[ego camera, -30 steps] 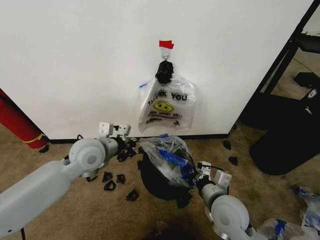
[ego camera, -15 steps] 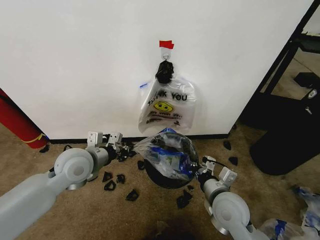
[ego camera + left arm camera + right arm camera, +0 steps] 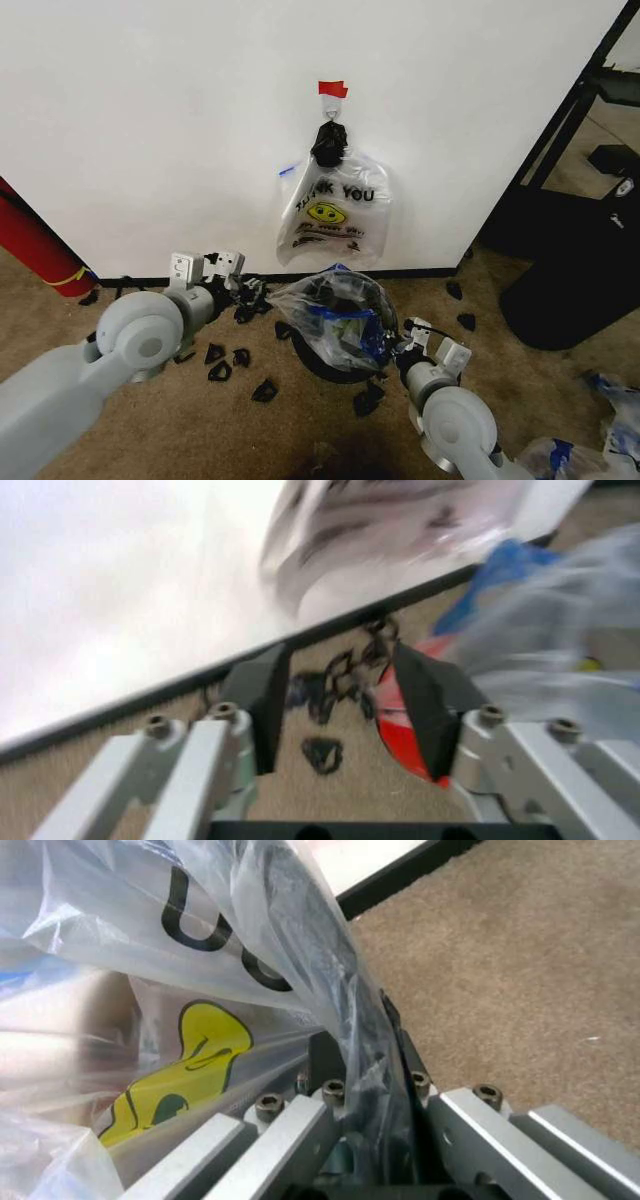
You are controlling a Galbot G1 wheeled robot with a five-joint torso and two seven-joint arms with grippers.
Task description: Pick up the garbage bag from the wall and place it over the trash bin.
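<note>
The right gripper (image 3: 362, 1087) has its fingers pressed together on a fold of the garbage bag (image 3: 342, 318), the thin plastic running up between them in the right wrist view. The left gripper (image 3: 345, 705) has its fingers spread with nothing between them; past them show carpet, black scraps and a bit of something red.

The bag lies draped over the mouth of the trash bin (image 3: 320, 362), its blue patches on the side toward the right arm. A second ago it sat bunched in a taller heap on the bin; now it has spread wider and flatter across the opening, and the left gripper (image 3: 243, 290), which was close against the bin, has drawn away from it. I'd say the bag is largely over the bin now but the left arm has not finished its part, as the plastic looks loosely laid, not tucked round the rim.

The bin stands on the brown carpet (image 3: 120, 310) just in front of the wall (image 3: 150, 120). Above the bin hangs a clear "THANK YOU" bag (image 3: 335, 215), under a black knotted bundle (image 3: 328, 145) and red tape (image 3: 332, 89). Black scraps (image 3: 228, 365) litter the carpet beside the bin, toward the left arm.
</note>
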